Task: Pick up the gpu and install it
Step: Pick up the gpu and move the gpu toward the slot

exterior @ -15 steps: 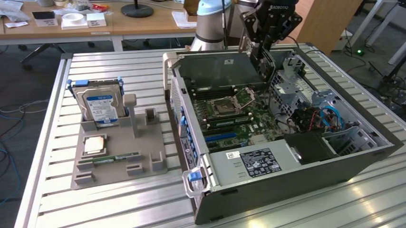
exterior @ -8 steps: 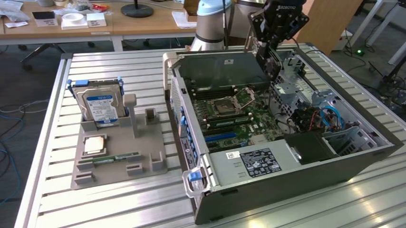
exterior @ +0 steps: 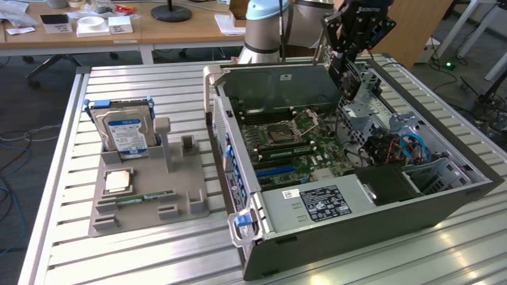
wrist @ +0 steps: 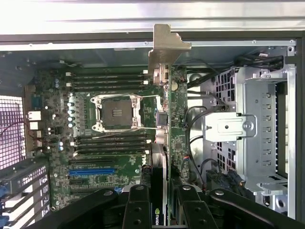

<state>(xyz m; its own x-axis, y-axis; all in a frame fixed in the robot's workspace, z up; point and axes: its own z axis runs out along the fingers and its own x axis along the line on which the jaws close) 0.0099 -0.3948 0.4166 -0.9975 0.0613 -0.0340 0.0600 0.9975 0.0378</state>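
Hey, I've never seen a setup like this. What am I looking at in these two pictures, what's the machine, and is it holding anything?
This is a robot arm working over an open computer case on a slatted metal table. One picture comes from a camera standing off the arm. The other comes from a camera on the arm's wrist, looking into the case. The gripper, the arm's fingered hand, is shut on the gpu, a thin card seen edge-on and held over the motherboard. Beside the case, a grey holder carries a hard drive, a processor chip and a green memory stick.
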